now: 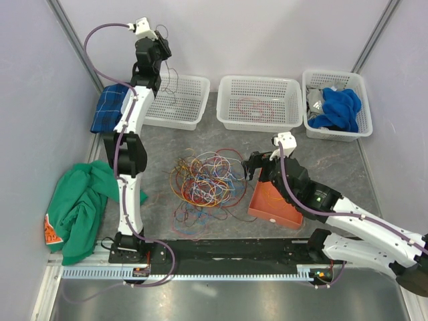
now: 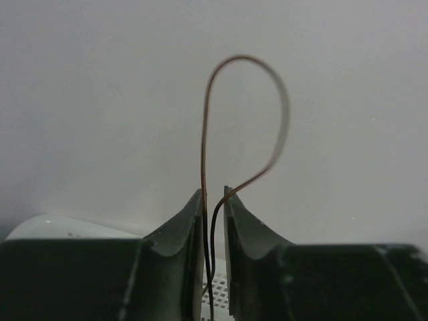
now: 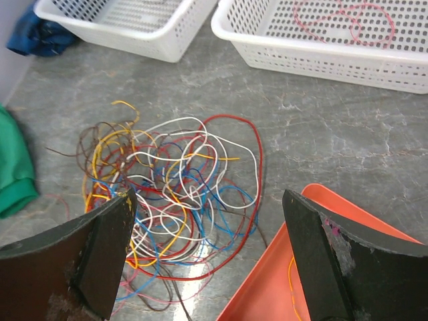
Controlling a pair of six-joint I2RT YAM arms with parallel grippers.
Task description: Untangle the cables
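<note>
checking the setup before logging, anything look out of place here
A green cloth lies in a crumpled heap at the left; the orange tray sits skewed, at an angle to the baskets, beside the cables.

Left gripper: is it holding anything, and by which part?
A brown cable loops between the fingertips of the left gripper, both strands in the narrow gap; whether they pinch it cannot be told.

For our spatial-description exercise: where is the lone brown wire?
Top view, back left: the brown wire loops between the narrowly parted fingers of the left claw, above the left white basket.
</note>
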